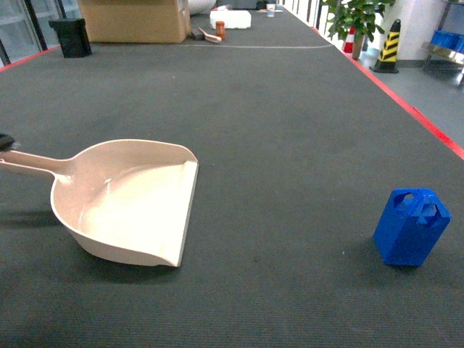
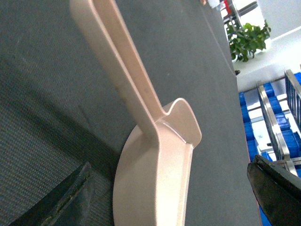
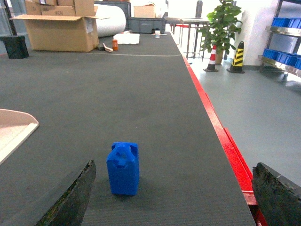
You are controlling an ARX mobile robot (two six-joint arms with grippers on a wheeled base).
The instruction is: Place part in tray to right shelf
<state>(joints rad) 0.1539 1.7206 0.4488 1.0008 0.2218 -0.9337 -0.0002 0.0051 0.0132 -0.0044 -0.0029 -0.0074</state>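
Tray [image 1: 130, 206] lies handle-left, lip facing right toward the upright part [image 1: 411, 226]; both end effectors look open.

Dark carpeted table [image 1: 275, 109], grey floor [image 3: 254, 103]

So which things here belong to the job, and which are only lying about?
For the job:
blue part, standing on the mat
pink tray, empty

Lying about:
cardboard box
black bin
white box
potted plant
striped cone
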